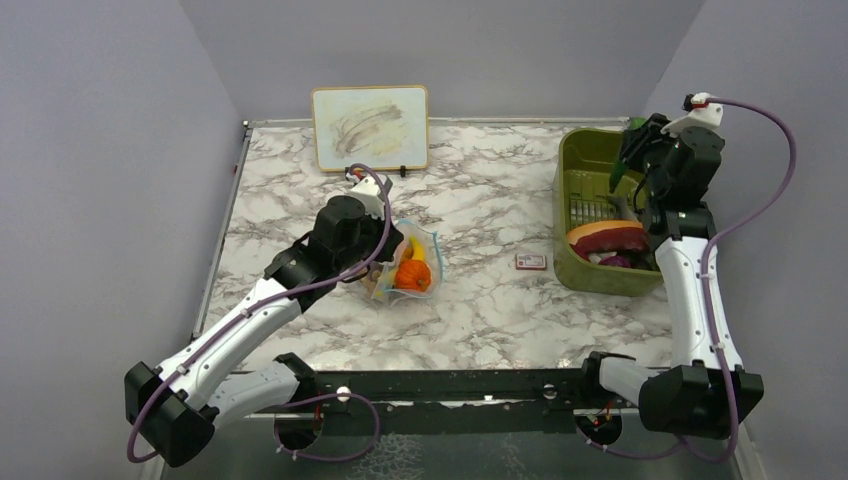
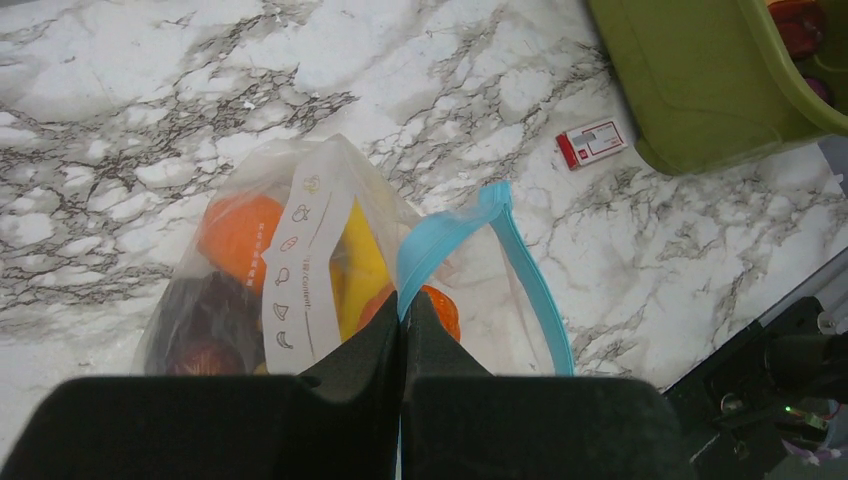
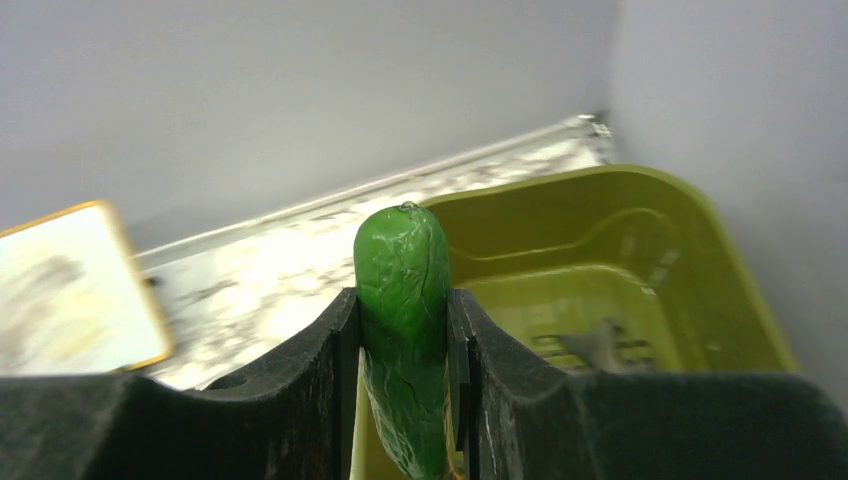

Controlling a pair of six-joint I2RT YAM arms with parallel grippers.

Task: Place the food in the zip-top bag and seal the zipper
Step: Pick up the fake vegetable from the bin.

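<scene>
Marbled surface (image 1: 480, 310). Olive-green bin (image 1: 562, 210) at right edge, toward far corner. Small red-and-white card (image 1: 531, 262) lies flat just left of bin's near end. Smudged framed whiteboard (image 1: 371, 127) stands at far edge.

White marble-patterned table (image 1: 480, 310), filled clear zip-top bag (image 2: 305, 250) left of centre, small red-and-white card (image 1: 531, 262) right of centre, olive-green bin (image 1: 590, 275) at right edge, framed board (image 1: 370, 127) at far edge

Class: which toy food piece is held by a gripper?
The green piece, clamped in the right gripper; the others lie in the zip-top bag or the bin.
</scene>
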